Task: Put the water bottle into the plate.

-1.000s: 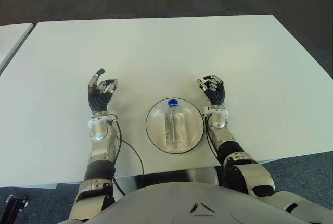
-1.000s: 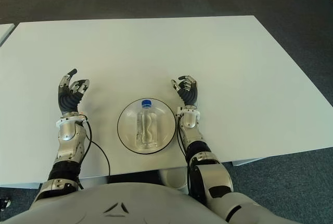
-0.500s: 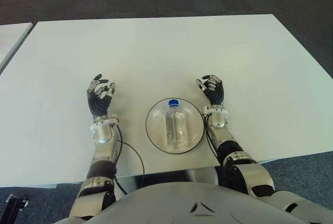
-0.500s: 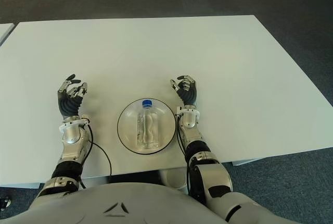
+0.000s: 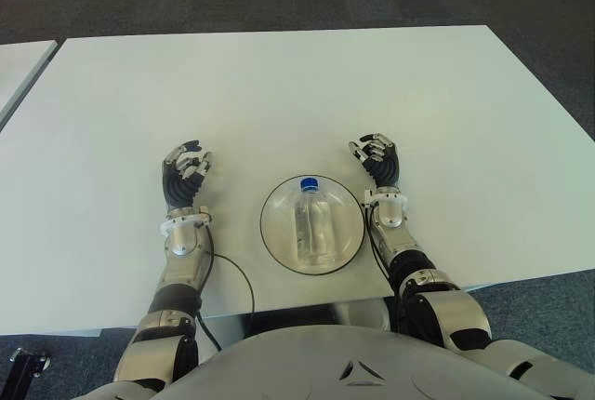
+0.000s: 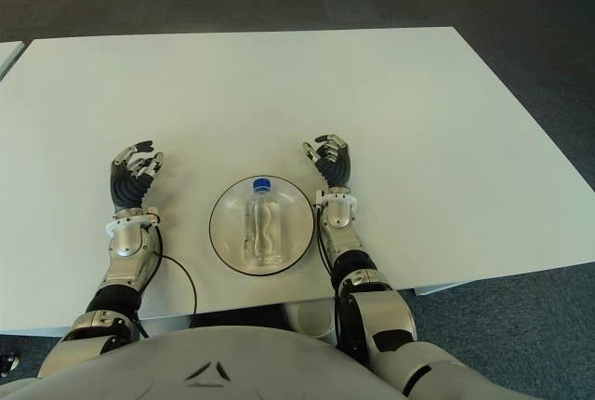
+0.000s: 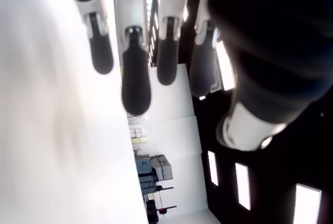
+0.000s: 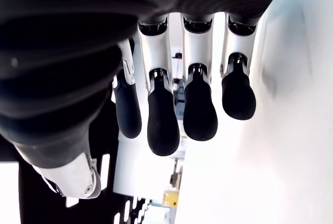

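Note:
A clear water bottle (image 5: 313, 223) with a blue cap (image 5: 309, 183) lies flat inside the round clear plate (image 5: 277, 230) near the table's front edge, cap pointing away from me. My left hand (image 5: 185, 170) is left of the plate, fingers loosely curled and holding nothing. My right hand (image 5: 377, 157) is just right of the plate, fingers relaxed and empty. Each wrist view shows only that hand's own fingers (image 7: 136, 81) (image 8: 162, 122), with nothing between them.
The white table (image 5: 279, 93) stretches wide beyond the plate. A black cable (image 5: 237, 279) runs from my left wrist toward the front edge. A second white table's corner (image 5: 20, 60) shows at far left. Dark carpet surrounds the table.
My left hand has lowered a little toward the table, and its fingers have curled in. The right hand has barely shifted. Bottle and plate have stayed put.

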Controlling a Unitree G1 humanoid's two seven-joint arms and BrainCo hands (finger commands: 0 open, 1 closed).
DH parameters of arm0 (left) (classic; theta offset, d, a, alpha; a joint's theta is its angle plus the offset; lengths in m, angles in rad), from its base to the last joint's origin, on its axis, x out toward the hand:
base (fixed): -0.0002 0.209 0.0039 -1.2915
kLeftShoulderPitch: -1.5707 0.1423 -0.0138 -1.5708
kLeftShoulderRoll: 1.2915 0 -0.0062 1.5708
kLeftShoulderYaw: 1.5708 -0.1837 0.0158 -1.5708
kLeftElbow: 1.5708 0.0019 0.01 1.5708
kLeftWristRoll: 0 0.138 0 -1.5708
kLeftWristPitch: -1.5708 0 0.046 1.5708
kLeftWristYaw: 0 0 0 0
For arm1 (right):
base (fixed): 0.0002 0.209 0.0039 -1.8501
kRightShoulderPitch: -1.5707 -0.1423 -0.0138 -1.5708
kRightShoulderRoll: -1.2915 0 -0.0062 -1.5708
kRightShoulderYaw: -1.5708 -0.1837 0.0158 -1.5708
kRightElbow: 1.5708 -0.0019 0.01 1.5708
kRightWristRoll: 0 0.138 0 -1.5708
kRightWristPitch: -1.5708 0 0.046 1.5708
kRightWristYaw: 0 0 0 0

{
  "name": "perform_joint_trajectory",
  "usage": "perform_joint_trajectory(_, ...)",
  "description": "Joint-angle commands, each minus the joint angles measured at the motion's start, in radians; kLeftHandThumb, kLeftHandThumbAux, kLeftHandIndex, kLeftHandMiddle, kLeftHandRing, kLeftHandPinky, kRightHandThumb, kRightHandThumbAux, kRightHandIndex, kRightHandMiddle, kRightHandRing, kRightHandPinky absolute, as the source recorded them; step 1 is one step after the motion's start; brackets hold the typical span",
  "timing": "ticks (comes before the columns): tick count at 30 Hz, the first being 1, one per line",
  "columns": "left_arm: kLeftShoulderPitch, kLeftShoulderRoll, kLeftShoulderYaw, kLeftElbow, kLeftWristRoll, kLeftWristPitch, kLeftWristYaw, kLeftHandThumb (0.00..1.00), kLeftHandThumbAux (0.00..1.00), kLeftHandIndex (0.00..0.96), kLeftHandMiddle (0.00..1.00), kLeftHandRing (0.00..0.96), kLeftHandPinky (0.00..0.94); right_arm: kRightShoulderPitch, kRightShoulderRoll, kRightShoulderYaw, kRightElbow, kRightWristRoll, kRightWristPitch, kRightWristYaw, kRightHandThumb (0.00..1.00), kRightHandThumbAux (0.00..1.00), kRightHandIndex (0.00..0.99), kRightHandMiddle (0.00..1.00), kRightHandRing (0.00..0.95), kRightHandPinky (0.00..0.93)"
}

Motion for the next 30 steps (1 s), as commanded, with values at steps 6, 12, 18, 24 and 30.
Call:
perform_joint_trajectory(6, 0.007, -0.01, -0.014, -0.03, -0.01, 0.077, -0.018, 0.706, 0.714, 0.437, 0.681, 0.655, 0.622, 0.012, -0.014, 0.001, 0.023, 0.001, 0.03, 0.026, 0.707, 0.727, 0.435, 0.699, 0.71, 0.72)
perform_joint_trajectory(12, 0.007, -0.009, -0.022, -0.036, -0.006, 0.102, -0.024, 0.706, 0.713, 0.436, 0.679, 0.654, 0.626, 0.008, -0.034, -0.001, 0.034, 0.001, 0.047, 0.038, 0.707, 0.728, 0.434, 0.69, 0.701, 0.7)
perform_joint_trajectory(18, 0.009, -0.008, -0.033, -0.039, -0.016, 0.102, -0.063, 0.707, 0.713, 0.437, 0.68, 0.657, 0.634, 0.006, -0.048, 0.003, 0.035, -0.002, 0.077, 0.055, 0.706, 0.73, 0.433, 0.672, 0.685, 0.69)
perform_joint_trajectory(24, 0.013, -0.007, -0.042, -0.051, -0.033, 0.116, -0.107, 0.708, 0.713, 0.437, 0.682, 0.659, 0.634, 0.004, -0.052, 0.008, 0.028, -0.012, 0.088, 0.038, 0.705, 0.731, 0.433, 0.669, 0.68, 0.679)
perform_joint_trajectory(30, 0.021, -0.011, -0.055, -0.076, -0.028, 0.138, -0.117, 0.708, 0.714, 0.436, 0.673, 0.65, 0.622, 0.004, -0.051, 0.008, 0.024, -0.018, 0.08, 0.016, 0.706, 0.73, 0.434, 0.678, 0.685, 0.67)
